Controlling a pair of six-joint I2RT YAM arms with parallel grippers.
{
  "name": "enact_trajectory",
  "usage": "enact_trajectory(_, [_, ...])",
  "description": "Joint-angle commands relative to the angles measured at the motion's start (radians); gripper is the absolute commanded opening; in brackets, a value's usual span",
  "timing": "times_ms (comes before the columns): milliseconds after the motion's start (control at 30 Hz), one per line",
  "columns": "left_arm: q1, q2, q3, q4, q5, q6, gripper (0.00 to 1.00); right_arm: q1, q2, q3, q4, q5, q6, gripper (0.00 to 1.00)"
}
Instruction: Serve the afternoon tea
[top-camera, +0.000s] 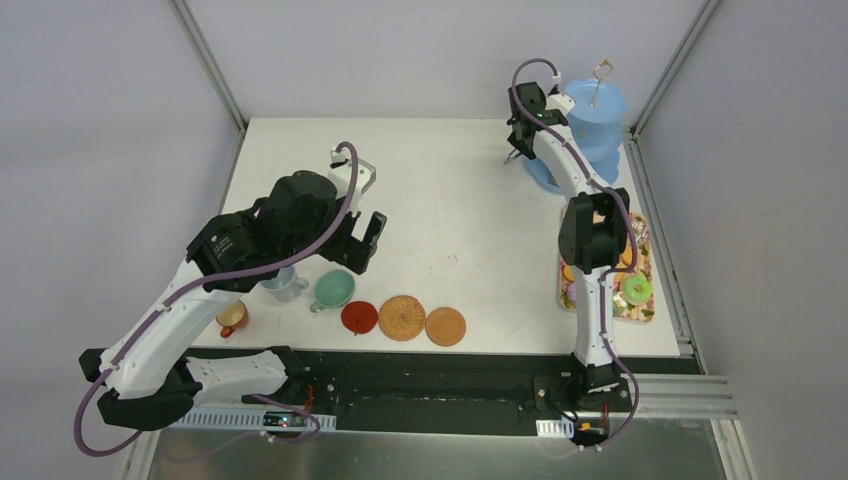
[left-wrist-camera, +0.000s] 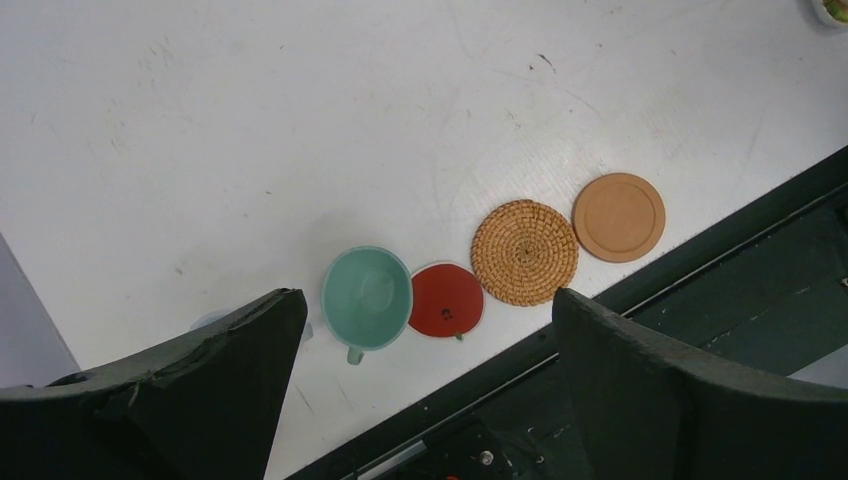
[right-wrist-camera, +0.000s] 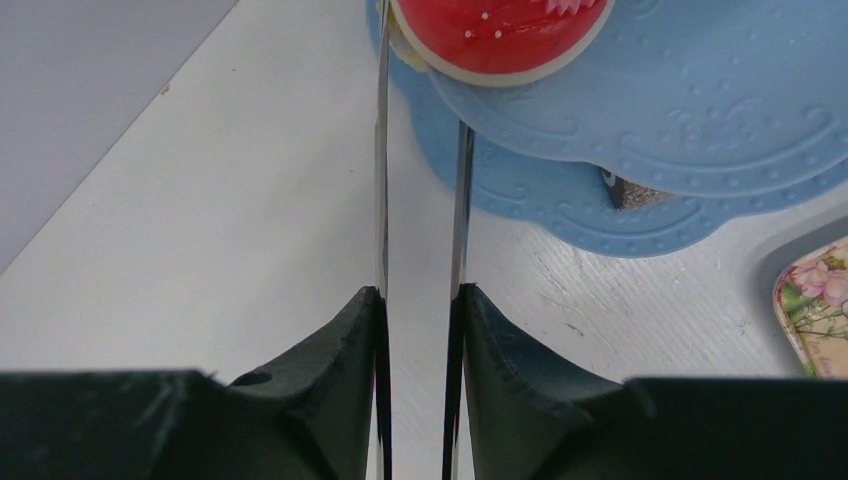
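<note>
While right gripper (right-wrist-camera: 420, 300) clamps tongs (right-wrist-camera: 381, 180) at stand (right-wrist-camera: 700, 100) upper right, left gripper (left-wrist-camera: 428, 300) gapes over mint cup (left-wrist-camera: 366, 297), coasters (left-wrist-camera: 524, 252) lining surface (left-wrist-camera: 200, 120) edge

I see the orange cup (top-camera: 232, 318), grey-blue cup (top-camera: 284, 285) and mint cup (top-camera: 333, 290) upright beside three coasters (top-camera: 402, 318). A red donut (right-wrist-camera: 495, 30) sits on the blue stand (top-camera: 598, 120)

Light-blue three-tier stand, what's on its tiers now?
A round red-iced donut sits at the rim of one upper tier of the light-blue three-tier stand. That tier covers most of the bottom one, but a dark brown speckled piece shows there.
</note>
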Motion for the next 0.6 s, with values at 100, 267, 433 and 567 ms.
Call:
enact_trajectory(100, [-0.01,-0.028,-0.018,-0.01,-0.024,0.036,1.0,-0.013,0.042,0.044,0.02,0.044,0.005,0.31])
enact_trajectory(267, [-0.011,-0.036,-0.022,-0.013,-0.033,0.041,1.0,-0.013,0.07,0.052,0.018,0.065,0.003,0.35])
enact_trajectory(433, [-0.011,-0.044,-0.018,-0.023,-0.04,0.041,1.0,-0.012,0.081,0.071,0.01,0.054,-0.01,0.45])
enact_trajectory(567, [-0.011,-0.042,-0.011,-0.022,-0.039,0.042,1.0,-0.008,0.072,0.07,-0.01,0.041,-0.01,0.54])
